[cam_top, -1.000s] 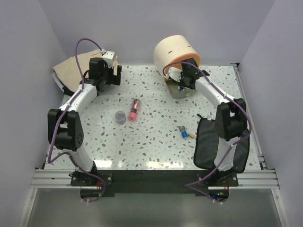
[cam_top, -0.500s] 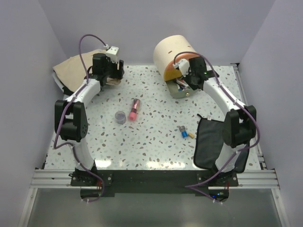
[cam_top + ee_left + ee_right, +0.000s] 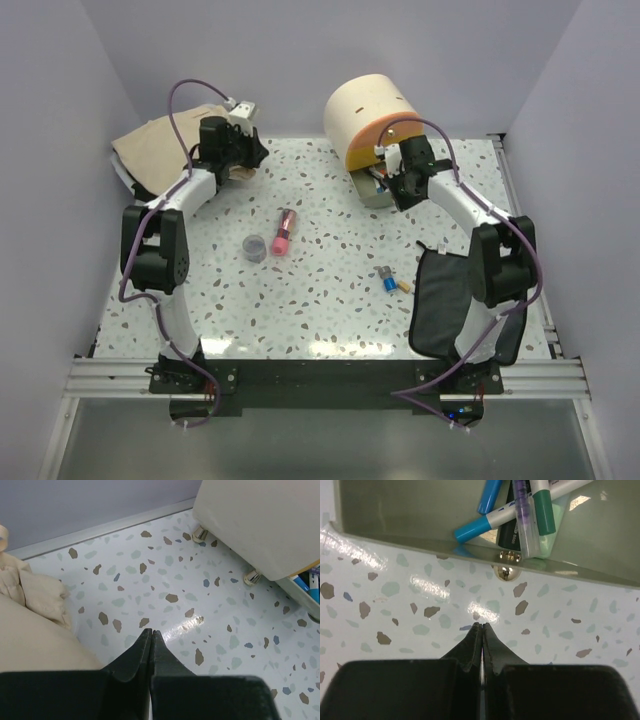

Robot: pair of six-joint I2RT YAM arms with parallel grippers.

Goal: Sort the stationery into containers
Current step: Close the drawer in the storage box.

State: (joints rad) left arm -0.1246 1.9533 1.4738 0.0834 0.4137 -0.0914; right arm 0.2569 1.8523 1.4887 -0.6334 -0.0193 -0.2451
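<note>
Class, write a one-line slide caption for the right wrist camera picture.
Right gripper, shut and empty, over the speckled table, facing the gold knob of the drawer holding pens.

Table point(image 3: 330, 310): speckled white top, spread out in front of me.
Far middle: cream box point(image 3: 362, 108), standing on small feet.
Far on my left: beige cloth point(image 3: 160, 150).
Centre: pink tube point(image 3: 283, 232), with the grey pot point(image 3: 255, 247) just beside it.
On my right: blue and yellow pieces point(image 3: 392, 282), near the black pouch point(image 3: 440, 300).

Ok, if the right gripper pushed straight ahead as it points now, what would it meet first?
Likely the front wall of the open drawer, just left of its gold knob. Only bare table lies between. The right gripper is shut, its height unclear.
</note>
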